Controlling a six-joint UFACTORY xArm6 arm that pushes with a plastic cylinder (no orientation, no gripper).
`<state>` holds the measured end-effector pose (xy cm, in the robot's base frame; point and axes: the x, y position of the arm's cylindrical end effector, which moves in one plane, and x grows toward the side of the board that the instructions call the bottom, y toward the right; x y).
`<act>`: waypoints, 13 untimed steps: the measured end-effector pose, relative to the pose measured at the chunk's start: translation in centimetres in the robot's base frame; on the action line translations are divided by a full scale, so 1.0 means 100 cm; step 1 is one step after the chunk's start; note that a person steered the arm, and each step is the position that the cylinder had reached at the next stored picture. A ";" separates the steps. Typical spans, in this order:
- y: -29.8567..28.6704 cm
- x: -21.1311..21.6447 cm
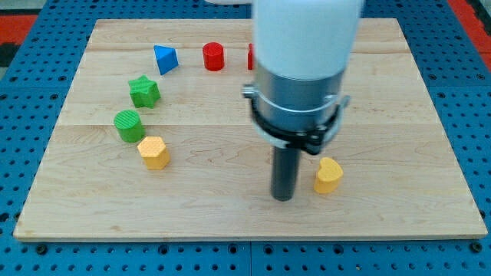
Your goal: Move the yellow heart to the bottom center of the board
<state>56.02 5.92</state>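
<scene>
so my tip (283, 198) is down on the board (230, 207), lower middle of the frame, no jaws on it, just a rod. yellow heart (328, 175) sits just right of it, small gap. yellow hexagon (153, 152) is way off left

White cylindrical housing, grey metal collar with black clamp ring, dark straight rod, my tip (283, 198).

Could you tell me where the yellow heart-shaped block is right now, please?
The yellow heart-shaped block sits right of centre near the wooden board's bottom edge, just right of my tip.
</scene>
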 end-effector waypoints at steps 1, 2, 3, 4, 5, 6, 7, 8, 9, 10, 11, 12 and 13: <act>0.049 0.000; 0.072 0.000; 0.133 0.002; 0.137 0.002; 0.137 0.002; 0.124 0.002; 0.112 0.002; 0.097 0.002; 0.155 0.002; 0.133 -0.020; 0.081 -0.028; 0.045 -0.049; -0.018 -0.068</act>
<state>49.21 4.08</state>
